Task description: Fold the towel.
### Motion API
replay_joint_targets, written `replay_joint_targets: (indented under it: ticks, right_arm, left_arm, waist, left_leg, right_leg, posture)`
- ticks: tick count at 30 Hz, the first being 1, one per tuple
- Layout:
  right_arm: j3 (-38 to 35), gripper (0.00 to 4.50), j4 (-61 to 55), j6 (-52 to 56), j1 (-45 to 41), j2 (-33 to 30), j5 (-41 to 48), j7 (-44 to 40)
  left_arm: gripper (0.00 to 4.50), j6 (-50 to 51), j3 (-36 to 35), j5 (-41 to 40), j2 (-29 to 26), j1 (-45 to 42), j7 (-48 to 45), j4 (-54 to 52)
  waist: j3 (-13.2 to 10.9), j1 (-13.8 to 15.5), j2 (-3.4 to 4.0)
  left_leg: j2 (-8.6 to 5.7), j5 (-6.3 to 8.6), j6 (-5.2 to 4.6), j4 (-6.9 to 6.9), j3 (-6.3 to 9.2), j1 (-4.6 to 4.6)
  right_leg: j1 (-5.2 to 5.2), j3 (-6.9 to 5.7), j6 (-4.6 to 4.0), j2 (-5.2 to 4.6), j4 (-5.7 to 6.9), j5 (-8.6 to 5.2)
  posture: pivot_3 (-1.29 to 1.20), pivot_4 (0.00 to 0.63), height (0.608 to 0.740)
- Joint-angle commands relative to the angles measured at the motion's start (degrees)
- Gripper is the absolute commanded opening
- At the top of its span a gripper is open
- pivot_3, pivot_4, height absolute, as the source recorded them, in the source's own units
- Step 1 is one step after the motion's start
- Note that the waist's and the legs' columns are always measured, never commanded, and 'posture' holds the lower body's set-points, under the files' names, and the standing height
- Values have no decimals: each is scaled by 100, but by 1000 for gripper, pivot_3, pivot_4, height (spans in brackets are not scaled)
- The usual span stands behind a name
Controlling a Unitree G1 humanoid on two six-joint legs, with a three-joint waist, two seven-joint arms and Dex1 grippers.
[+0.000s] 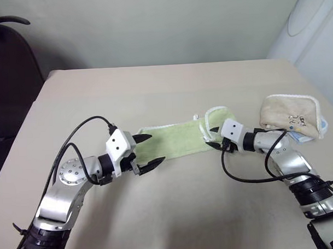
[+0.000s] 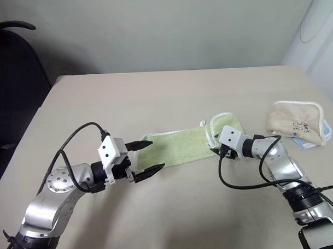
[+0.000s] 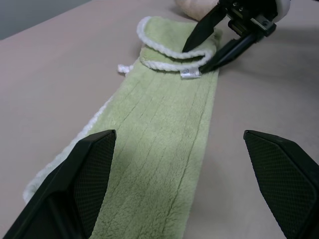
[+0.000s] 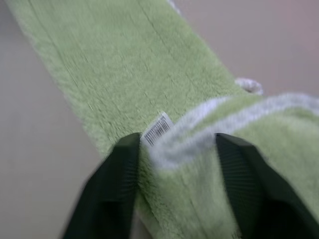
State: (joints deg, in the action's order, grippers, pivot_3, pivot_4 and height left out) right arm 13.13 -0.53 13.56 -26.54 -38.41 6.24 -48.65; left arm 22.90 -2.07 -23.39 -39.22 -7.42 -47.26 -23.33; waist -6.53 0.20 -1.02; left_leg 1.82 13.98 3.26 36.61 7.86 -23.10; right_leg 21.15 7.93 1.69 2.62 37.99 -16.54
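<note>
**A:** Towel (image 1: 172, 139) status: long green strip lying flat across the middle of the table (image 1: 158, 212), right end flipped back onto itself in a short fold. Tag (image 3: 189, 74) sits right at that fold edge, loop (image 3: 123, 68) pokes out on the far side.

**B:** Grippers?

**A:** Right gripper (image 4: 174, 149) is at the folded end. Its fingers are parted, with the white-edged flap between them. From the wrist view you can't tell whether the pads are touching the cloth or standing just off it. Left gripper (image 1: 150, 151) hovers over the strip's left end, fingers spread wide, holding nothing.

**B:** What bites you from here?

**A:** Three things, all judgement.
1. If you pull the right arm back with terry snagged on a fingertip, the flap drags with it and the fold opens. Lift clear before you move away.
2. The flap is short and looks skewed to the strip. Fold the left end over now and the edges likely won't line up, so you get a lopsided bundle.
3. When the left gripper goes down, spread fingers on flat cloth tend to push it along the table instead of pinching it. The strip bunches toward the middle. Come in at the edge, low.

**B:** Anything nearby?

**A:** Beige towel (image 1: 289, 117) sits near the right forearm, apart from the green one. Swing the right elbow wide and you could knock it.
</note>
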Motion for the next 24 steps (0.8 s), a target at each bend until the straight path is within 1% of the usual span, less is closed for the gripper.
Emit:
replay_joint_targets:
  ticks: [1,3,4,6,8,10,13,14,17,19,24]
  right_arm:
    - [-810,3367,-648,490,150,-95,917,-321]
    - [-1198,3367,-860,854,259,-211,1418,-500]
    - [-1456,3195,-863,1075,253,-244,1681,-515]
    - [-1832,2650,-730,1456,170,-250,2065,-480]
    - [-1905,1959,-280,1617,-62,-91,2038,-218]
    - [-1727,1268,98,1476,-170,-1,1758,-132]
    - [-1312,152,934,1057,-335,407,1303,-3]
    - [-1233,45,1191,930,-387,528,1179,41]
    - [-868,45,2209,273,-500,839,629,81]
    - [-778,45,2633,-74,-566,981,452,66]
    - [-1052,45,2747,-574,-750,1234,615,63]
  left_arm:
    - [4440,52,-272,-192,73,184,138,-293]
    - [4440,173,-518,-395,145,334,246,-309]
    - [4440,313,-724,-616,237,422,359,-292]
    - [4440,620,-1067,-1061,444,547,596,-290]
    - [4440,995,-1311,-1542,690,638,908,-330]
    - [4440,1333,-1443,-1901,807,707,1100,-368]
    - [4440,1738,-1660,-2573,1022,821,1380,-419]
    - [4440,1852,-1721,-2761,1073,841,1496,-422]
    - [4440,2195,-1944,-3353,1189,985,1889,-449]
    - [4440,2363,-2096,-3754,1208,1185,2119,-548]
    - [4440,2602,-2276,-4454,1162,1939,2605,-1005]
  waist:
    - [0,3,0]
    - [0,3,0]
    - [0,3,-1]
    - [1,4,-1]
    - [2,4,-3]
    - [4,-1,-6]
    - [5,-7,-9]
    - [5,-7,-8]
    - [4,7,-7]
    - [4,3,-3]
    - [9,-24,-10]
  left_leg:
    - [0,-1,2,-1,0,0]
    - [0,-4,7,-2,-5,0]
    - [0,-5,8,-3,-5,0]
    - [0,-5,10,-2,-11,2]
    - [0,-5,11,-1,-14,9]
    - [0,-5,10,-2,-19,25]
    - [2,-2,6,-4,-17,31]
    - [2,-3,6,-5,-17,31]
    - [1,-3,7,-5,-17,30]
    - [1,-3,7,-6,-18,30]
    - [2,-2,7,-9,-21,50]
  right_leg:
    - [0,0,0,0,-1,0]
    - [-1,2,1,1,-2,-1]
    - [-1,2,1,2,-3,-1]
    - [-5,4,4,2,-4,-3]
    - [-12,5,8,3,-3,-5]
    - [-24,10,9,3,-3,-5]
    - [-24,9,9,4,1,-5]
    - [-22,9,9,4,2,-5]
    - [-17,7,8,3,8,-5]
    - [-17,6,8,2,8,-5]
    - [-36,4,7,3,3,-5]
  posture:
    - [0,150,740]
    - [0,150,740]
    - [0,150,740]
    - [0,150,740]
    - [0,150,740]
    - [0,150,740]
    - [0,150,740]
    - [0,150,740]
    - [0,150,740]
    - [0,150,740]
    - [0,150,740]
